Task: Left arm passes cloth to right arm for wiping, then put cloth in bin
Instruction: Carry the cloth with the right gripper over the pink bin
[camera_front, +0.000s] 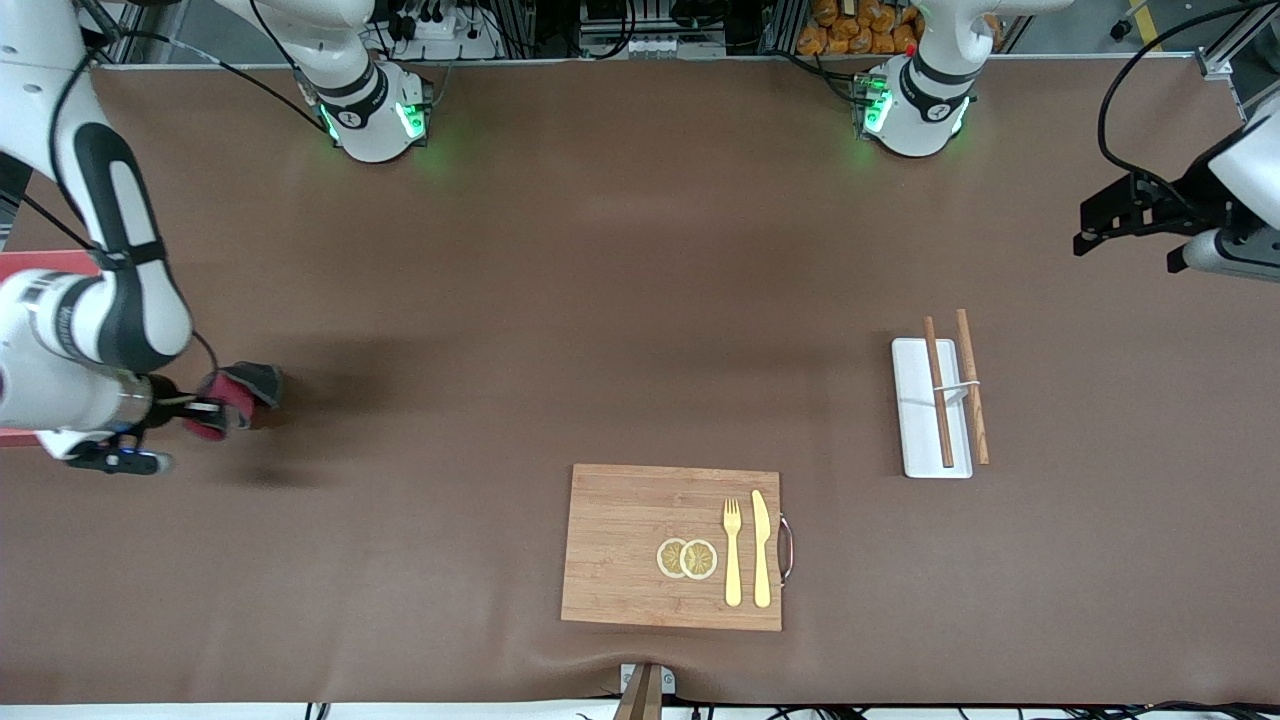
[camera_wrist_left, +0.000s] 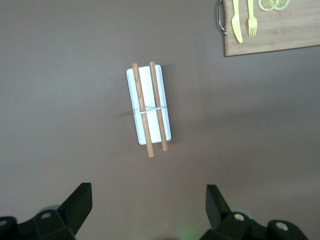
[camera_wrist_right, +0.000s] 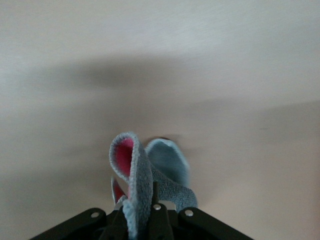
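My right gripper (camera_front: 205, 408) is shut on the cloth (camera_front: 240, 392), grey outside and red inside. It holds the cloth over the brown mat at the right arm's end of the table. In the right wrist view the cloth (camera_wrist_right: 145, 172) bunches up between the closed fingers of that gripper (camera_wrist_right: 145, 220). The salmon-pink bin (camera_front: 45, 263) shows only as strips beside the right arm, which hides most of it. My left gripper (camera_front: 1090, 228) is open and empty, raised at the left arm's end; its wrist view shows the gripper (camera_wrist_left: 149, 195) with jaws wide apart above the white tray with two wooden sticks.
A white flat tray (camera_front: 915, 420) with two wooden sticks lies toward the left arm's end, also in the left wrist view (camera_wrist_left: 165, 100). A wooden board (camera_front: 620, 540) near the front edge carries lemon slices (camera_front: 687, 558), a fork (camera_front: 732, 550) and a knife (camera_front: 762, 548).
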